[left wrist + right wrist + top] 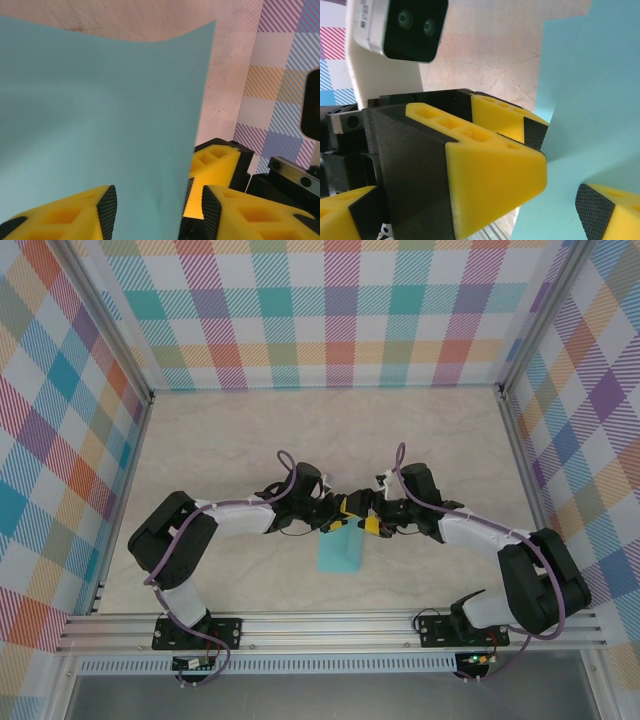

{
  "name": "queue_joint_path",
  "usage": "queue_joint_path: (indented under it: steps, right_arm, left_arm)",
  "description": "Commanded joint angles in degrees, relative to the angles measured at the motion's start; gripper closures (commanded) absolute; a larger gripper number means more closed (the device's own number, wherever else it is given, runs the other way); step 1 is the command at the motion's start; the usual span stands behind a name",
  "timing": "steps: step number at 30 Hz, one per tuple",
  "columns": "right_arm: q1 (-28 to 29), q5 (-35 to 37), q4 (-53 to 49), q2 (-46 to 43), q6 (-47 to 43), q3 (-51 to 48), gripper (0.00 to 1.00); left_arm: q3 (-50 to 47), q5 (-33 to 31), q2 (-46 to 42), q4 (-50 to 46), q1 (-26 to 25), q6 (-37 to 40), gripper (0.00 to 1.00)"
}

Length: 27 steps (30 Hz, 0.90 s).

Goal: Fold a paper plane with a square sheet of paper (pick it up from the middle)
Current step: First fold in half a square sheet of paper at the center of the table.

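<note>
Inventory, as I counted it:
- Square sheet of paper (338, 552): one, turquoise-cyan.
- My arms: two, each with one purple cable.
- My grippers: two, the left gripper (334, 523) and the right gripper (367, 521).
- Yellow fingers (65, 216): two per gripper.
- Wrist cameras (395, 30): one seen, bearing two lenses.
- Checked walls: three.
- Marbled table (240, 430): one.

No readable text, label or number appears anywhere, seemingly.
</note>
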Motion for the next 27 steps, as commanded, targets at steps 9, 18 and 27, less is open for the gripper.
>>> queue_joint_path:
  steps: [9, 18, 27]
  right_arm:
    - [0.93, -0.34, 1.12, 0.51, -0.76, 1.23, 0.0]
    - [1.01, 0.66, 0.14, 0.16, -0.76, 1.04, 0.0]
    - [0.92, 13.94, -16.47, -7.15, -4.12, 3.31, 0.0]
  left_arm:
    - [2.02, 0.86, 0.23, -1.19, -0.32, 1.47, 0.74]
    - [2.4, -0.41, -0.51, -4.48, -0.12, 3.16, 0.99]
    - [-0.87, -1.72, -4.98, -8.77, 3.79, 7.03, 1.0]
